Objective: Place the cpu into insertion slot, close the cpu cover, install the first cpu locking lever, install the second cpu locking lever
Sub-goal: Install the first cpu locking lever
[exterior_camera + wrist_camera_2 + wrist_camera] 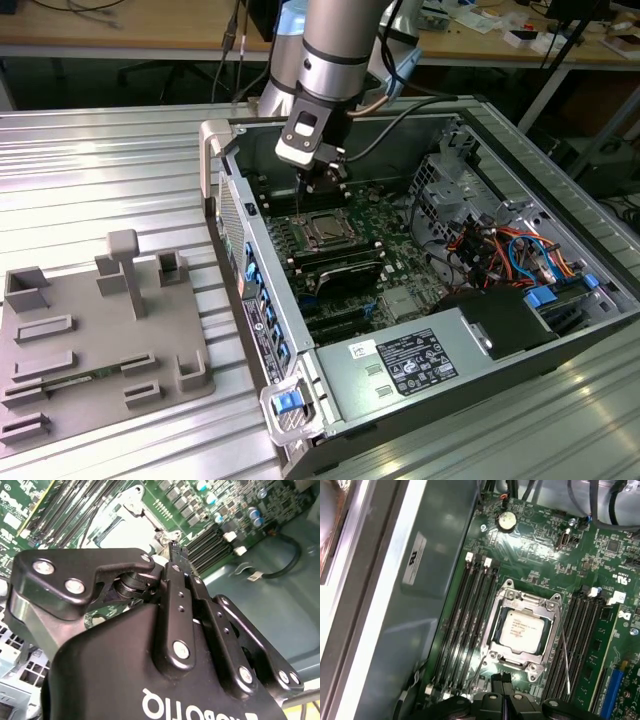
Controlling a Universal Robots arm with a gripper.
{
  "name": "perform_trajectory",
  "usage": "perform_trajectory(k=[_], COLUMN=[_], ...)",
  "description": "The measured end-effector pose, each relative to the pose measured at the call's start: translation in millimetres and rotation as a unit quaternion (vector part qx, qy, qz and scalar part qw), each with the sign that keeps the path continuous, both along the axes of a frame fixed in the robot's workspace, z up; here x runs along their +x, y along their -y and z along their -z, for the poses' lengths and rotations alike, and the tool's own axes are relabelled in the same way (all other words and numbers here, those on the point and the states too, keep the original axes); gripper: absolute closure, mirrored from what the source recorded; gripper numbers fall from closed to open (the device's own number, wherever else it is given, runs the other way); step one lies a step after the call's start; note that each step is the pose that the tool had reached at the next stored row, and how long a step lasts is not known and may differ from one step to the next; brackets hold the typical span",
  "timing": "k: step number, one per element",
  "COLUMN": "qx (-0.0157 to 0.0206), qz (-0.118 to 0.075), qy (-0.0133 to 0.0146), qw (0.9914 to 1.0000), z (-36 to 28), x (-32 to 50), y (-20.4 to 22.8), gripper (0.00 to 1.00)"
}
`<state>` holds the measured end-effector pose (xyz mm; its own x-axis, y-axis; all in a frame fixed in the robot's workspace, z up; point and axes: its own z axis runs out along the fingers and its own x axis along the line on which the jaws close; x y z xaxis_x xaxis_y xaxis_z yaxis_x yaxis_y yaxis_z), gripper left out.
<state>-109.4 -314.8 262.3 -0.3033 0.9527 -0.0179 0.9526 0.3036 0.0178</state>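
The cpu [522,629] lies flat, silver top up, framed by the lowered cpu cover [512,596]; the tool [501,678], clenched empty, hangs just beside the cover's edge.

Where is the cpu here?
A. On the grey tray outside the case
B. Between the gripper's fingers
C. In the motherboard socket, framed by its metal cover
C: in the first wrist view the cpu lies on the motherboard inside the frame of the cpu cover, while the shut gripper holds no chip.

text | none legible | power supply label [415,362] (print too small)
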Motion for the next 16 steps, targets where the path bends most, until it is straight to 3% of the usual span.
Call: perform_trajectory(k=[5, 10, 16], qx=[0.0013, 0.0016, 0.0021], qz=[-0.026, -0.063, -0.079], qy=[0.0000, 0.0000, -0.0001], qw=[0.99966, 0.99804, 0.99690], z=[2.3, 4.0, 6.0], x=[-2.8, -4.0, -14.9], y=[0.0, 0.0, 0.0], gripper=[0.89, 0.89, 0.89])
